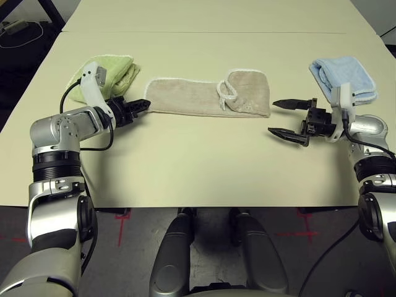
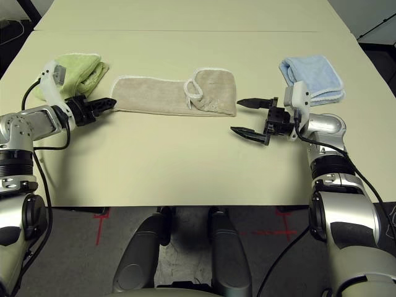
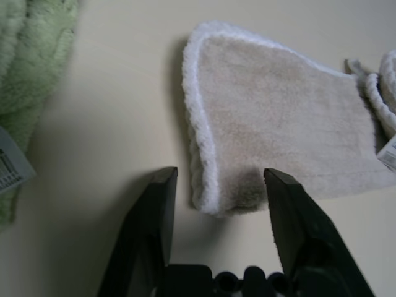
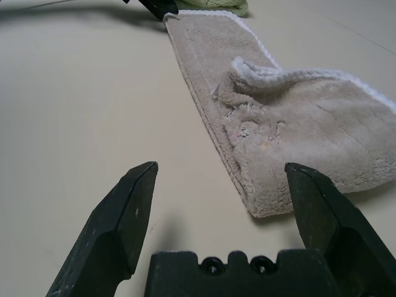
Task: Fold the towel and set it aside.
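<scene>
A pale cream bench [image 1: 204, 167] carried a light green folded towel [image 1: 116, 71] on the left, its layers loosely bunched and a white printed tag [image 3: 11, 162] showing at its edge. A light blue folded towel [image 1: 344, 75] with pale edging lay well apart from it, near the right side. Beyond the bench's far left corner a pale box-like object [image 1: 15, 26] with a white cable [image 1: 38, 40] rested on something black, and red tape marks [image 1: 121, 228] crossed the grey floor [image 1: 133, 266] below the near edge.

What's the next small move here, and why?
Probably lower the open left gripper slightly and close it on the beige terry towel's near-left corner: that corner lies between its fingers, and the towel's right part is already folded over.
</scene>
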